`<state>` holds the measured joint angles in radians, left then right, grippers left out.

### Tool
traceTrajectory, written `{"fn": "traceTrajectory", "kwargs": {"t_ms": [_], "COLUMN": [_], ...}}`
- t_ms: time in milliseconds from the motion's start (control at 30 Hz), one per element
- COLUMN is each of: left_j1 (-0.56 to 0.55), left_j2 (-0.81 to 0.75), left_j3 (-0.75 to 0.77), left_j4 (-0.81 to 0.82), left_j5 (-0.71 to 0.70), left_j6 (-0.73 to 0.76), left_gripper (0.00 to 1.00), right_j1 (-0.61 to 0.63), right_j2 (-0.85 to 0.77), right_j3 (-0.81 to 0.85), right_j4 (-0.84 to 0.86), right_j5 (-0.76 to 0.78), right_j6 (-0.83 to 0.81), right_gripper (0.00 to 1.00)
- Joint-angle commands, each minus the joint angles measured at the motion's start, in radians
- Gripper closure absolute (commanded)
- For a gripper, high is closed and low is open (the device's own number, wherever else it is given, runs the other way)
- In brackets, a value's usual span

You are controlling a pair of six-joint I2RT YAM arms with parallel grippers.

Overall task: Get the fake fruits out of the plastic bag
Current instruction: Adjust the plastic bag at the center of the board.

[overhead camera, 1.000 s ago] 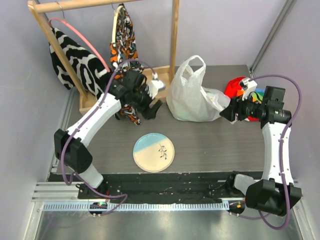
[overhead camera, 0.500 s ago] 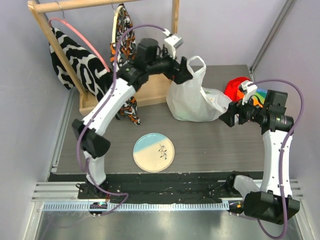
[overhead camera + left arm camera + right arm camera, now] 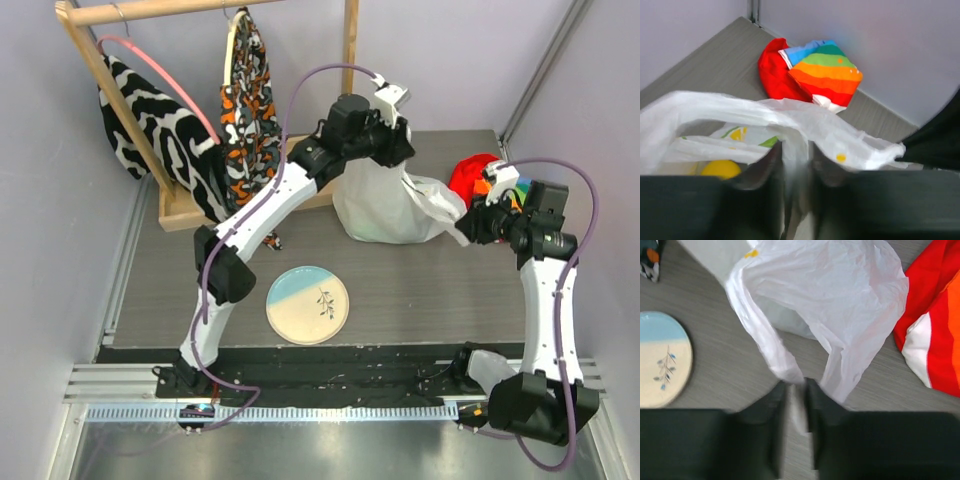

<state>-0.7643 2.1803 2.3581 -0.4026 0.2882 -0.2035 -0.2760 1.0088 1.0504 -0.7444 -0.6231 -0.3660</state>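
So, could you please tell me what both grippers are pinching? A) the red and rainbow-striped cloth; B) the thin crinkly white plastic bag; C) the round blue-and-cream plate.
B: the wrist views show film of the white plastic bag clamped in the left gripper and the right gripper.

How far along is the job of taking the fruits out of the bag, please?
Done: nothing yet; no fruit lies on the plate. In hand: the left end effector pinches the bag near its top, and the right end effector pinches a handle loop, seemingly to spread the mouth. Left: everything inside must come out, including the lemon visible through the opening.
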Motion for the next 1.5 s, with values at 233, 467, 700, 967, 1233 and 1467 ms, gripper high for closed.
{"fn": "traceTrajectory", "kwargs": {"t_ms": [233, 467, 700, 967, 1233, 1467], "left_j1": [0.083, 0.114, 0.117, 0.125, 0.126, 0.126], "left_j2": [-0.532, -0.740, -0.729, -0.711, -0.703, -0.725], "left_j3": [-0.645, -0.965, -1.039, -1.060, -1.008, -1.042], "left_j4": [-0.257, -0.352, -0.271, -0.160, -0.137, -0.127], "left_j5": [0.315, 0.190, 0.138, 0.083, 0.063, 0.069], "left_j6": [0.240, 0.378, 0.282, 0.004, -0.060, -0.056], "left_gripper": [1.00, 1.00, 1.00, 0.99, 1.00, 1.00], "right_j1": [-0.028, -0.086, -0.045, 0.347, 0.506, 0.517], "right_j2": [0.301, 0.304, 0.107, 0.053, 0.171, 0.264], "right_j3": [0.131, 0.160, 0.341, 0.258, 0.145, 0.108], "right_j4": [0.377, 0.235, 0.056, -0.027, 0.198, 0.330], "right_j5": [0.284, 0.293, -0.104, -0.060, 0.057, 0.230], "right_j6": [0.364, 0.282, 0.165, 0.035, 0.064, 0.099], "right_gripper": [0.99, 0.91, 0.39, 0.43, 0.65, 0.73]}}
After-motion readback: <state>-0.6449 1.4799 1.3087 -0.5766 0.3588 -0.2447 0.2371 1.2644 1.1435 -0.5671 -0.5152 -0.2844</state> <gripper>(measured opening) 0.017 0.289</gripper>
